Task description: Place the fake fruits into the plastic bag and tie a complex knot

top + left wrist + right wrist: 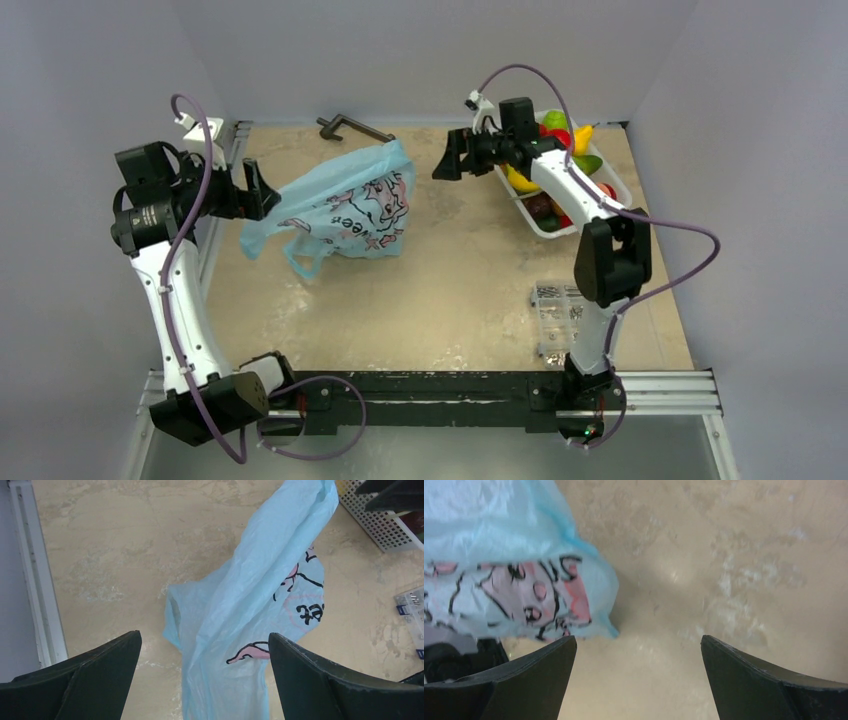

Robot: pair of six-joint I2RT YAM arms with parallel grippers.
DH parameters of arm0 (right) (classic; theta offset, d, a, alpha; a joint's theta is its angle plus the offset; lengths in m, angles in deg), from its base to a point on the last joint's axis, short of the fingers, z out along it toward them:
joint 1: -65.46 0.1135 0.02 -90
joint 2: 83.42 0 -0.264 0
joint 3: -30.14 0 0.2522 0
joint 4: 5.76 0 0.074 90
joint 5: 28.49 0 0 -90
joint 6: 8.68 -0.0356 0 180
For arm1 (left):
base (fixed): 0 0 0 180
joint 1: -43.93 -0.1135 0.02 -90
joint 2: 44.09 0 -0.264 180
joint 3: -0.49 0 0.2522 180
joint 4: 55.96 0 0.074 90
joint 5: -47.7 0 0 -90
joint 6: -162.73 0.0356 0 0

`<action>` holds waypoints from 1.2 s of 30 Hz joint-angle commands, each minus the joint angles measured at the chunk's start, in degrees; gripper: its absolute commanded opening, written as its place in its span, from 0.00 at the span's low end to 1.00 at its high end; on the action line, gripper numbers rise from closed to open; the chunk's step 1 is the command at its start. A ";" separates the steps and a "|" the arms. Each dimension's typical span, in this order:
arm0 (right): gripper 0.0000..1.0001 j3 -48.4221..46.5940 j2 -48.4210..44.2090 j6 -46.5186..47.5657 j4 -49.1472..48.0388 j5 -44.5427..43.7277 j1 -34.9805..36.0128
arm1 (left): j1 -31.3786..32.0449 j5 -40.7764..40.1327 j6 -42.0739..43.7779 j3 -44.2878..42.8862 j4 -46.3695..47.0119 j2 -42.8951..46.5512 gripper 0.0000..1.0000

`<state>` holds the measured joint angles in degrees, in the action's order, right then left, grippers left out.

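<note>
Left gripper stands wide open and empty beside the plastic bag, crumpled at the tabletop's far left. Right gripper gapes empty. Fake fruits sit in a white tray, far right corner. Bag looks light, flimsy, slippery; best taken by its handle loops, apparently at its left end.

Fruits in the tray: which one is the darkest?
The roundish, dark brown fruit toward the near end of the tray; the rest are bright yellow, red or green.

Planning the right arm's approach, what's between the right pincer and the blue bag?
Only bare table, seen in the top view, separates the right pincer from the plastic bag.
</note>
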<state>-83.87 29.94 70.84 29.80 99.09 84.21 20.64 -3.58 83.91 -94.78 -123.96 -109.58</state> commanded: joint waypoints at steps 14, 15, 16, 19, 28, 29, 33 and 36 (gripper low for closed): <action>0.99 11.19 -13.50 14.68 -2.63 5.83 8.83 | 19.00 -16.20 7.33 -5.80 1.22 -7.06 1.00; 0.99 12.18 -14.44 14.85 -2.55 5.72 8.62 | 19.22 -16.31 7.28 -5.67 3.71 -7.31 1.00; 0.99 13.00 -15.19 14.87 -2.50 5.73 8.44 | 19.78 -16.64 7.75 -5.84 4.83 -8.11 1.00; 0.99 13.83 -16.59 14.48 -1.59 6.90 6.31 | 22.43 -14.12 11.85 -9.31 -0.26 -13.88 1.00; 0.99 1.57 -16.42 11.25 2.45 7.81 -4.37 | 25.88 2.94 8.03 -21.32 -8.02 -23.10 0.00; 0.99 0.36 -16.56 11.02 2.82 7.74 -5.14 | 27.17 2.72 9.83 -19.30 -5.13 -20.18 0.00; 0.99 -1.19 -17.96 9.18 3.25 7.17 -7.73 | 36.19 -2.71 28.07 -6.37 -8.63 -8.09 0.00; 0.99 -0.90 -18.43 10.13 3.65 7.15 -8.65 | 42.77 -3.98 35.63 7.63 -13.66 -2.67 0.00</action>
<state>-83.25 14.05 81.68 32.07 106.04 76.21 56.32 -7.34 104.87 -100.14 -130.67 -119.55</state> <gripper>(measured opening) 0.987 0.003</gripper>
